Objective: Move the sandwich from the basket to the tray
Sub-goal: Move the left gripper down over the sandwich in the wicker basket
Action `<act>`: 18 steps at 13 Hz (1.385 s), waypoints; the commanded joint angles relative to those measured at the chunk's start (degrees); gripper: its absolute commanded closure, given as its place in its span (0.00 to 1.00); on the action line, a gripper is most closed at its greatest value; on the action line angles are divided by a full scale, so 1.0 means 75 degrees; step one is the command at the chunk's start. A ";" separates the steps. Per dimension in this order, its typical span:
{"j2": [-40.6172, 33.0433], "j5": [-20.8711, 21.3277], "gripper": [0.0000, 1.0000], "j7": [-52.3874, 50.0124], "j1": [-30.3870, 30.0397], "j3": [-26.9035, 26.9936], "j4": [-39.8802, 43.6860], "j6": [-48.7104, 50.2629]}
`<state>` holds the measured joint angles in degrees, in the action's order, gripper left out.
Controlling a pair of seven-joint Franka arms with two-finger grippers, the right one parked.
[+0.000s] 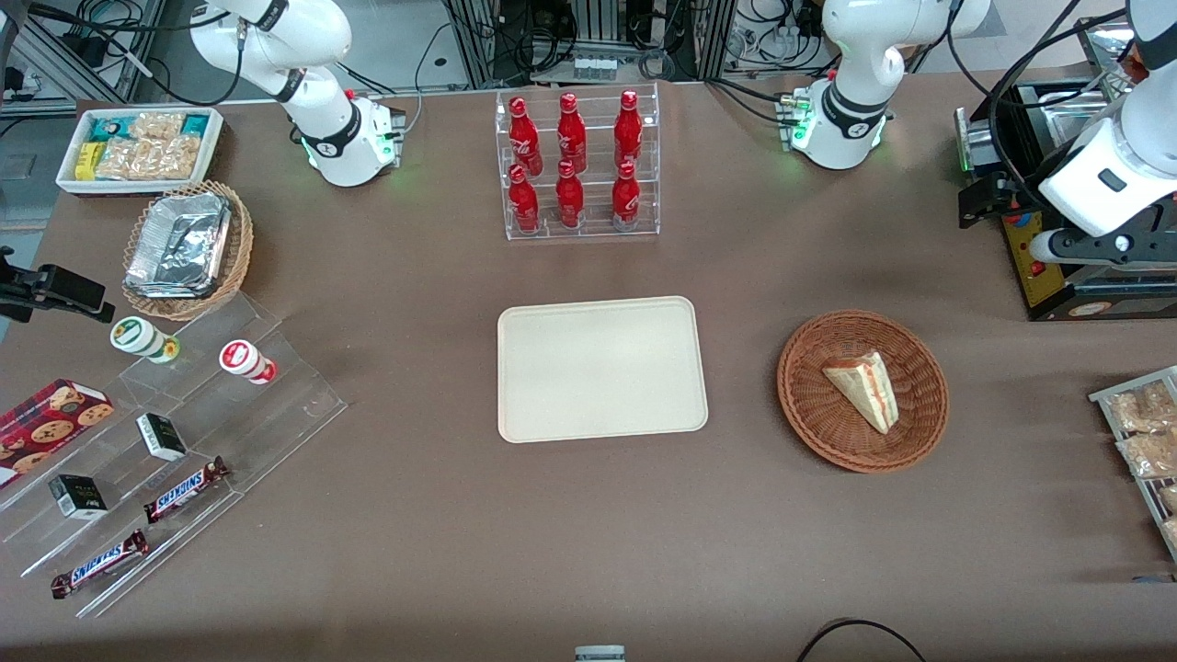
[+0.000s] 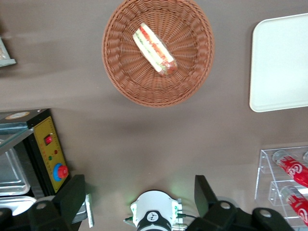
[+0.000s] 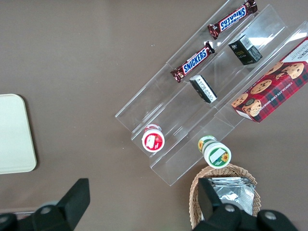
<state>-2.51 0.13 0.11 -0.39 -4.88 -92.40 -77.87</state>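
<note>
The working left arm (image 1: 1117,165) hangs high at its own end of the table, and its gripper (image 2: 139,195) is raised well above the surface, fingers (image 2: 72,197) spread wide with nothing between them. The tray (image 1: 602,368) lies bare at mid-table. Beside it, toward the working arm, the basket (image 1: 818,418) holds the sandwich (image 1: 864,388), lying on its side. Snickers bars (image 1: 187,488) rest on a clear stepped stand toward the parked arm's end.
</note>
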 commanded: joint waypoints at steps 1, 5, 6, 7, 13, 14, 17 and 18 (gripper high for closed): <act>-0.0122 -0.0204 0.00 0.0091 -0.0018 0.0087 0.0005 0.0048; 0.0205 -0.0170 0.00 -0.0038 -0.0030 0.0100 -0.0394 -0.0303; 0.0217 -0.0170 0.00 -0.0038 -0.0030 0.0100 -0.0731 -0.0699; 0.0171 -0.0158 0.00 -0.0038 -0.0030 0.0112 -0.1152 -0.1190; 0.0217 -0.0135 0.00 -0.0073 -0.0018 0.0112 -0.3391 -0.4108; 0.0264 -0.0135 0.00 -0.0154 -0.0018 0.0112 -0.3777 -0.4728; 0.0416 -0.0147 0.00 -0.0621 -0.0030 0.0123 -0.4436 -0.6067; 0.0510 -0.0147 0.00 -0.0879 -0.0030 0.0112 -0.4472 -0.6256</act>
<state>1.37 -0.59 -3.38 -0.41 -3.93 -124.40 -121.80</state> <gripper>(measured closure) 0.000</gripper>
